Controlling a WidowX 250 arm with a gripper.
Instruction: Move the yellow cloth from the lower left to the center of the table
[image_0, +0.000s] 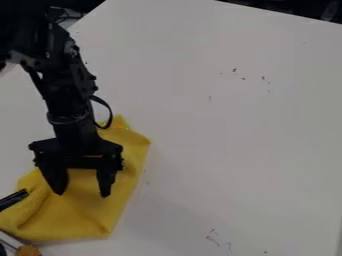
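The black robot arm (70, 100) comes in from the upper left of the frame and hangs down over a yellow cloth (90, 215) at the lower left, with a thin black cable (109, 112) looping out from its right side in the picture. At its end the gripper (81, 194) is open, its two dark fingers standing well apart and pointing toward the bottom of the frame, with yellow fabric visible between them (whether the tips actually touch the cloth, one cannot tell from this angle). The cloth lies spread on the white table (234, 150), rumpled into soft folds toward the left, and reaches from just below the middle of the frame's left part almost to the bottom edge. A black rod-like object (12, 199) juts in from the left edge beside the gripper and overlaps the cloth, while a small orange-brown piece (28, 250) sits in the lower left corner, near the cloth's bottom edge. Small dark marks (234, 70) dot the tabletop at the upper right, and fainter scribble-like ones (214, 237) show near the bottom, right of centre
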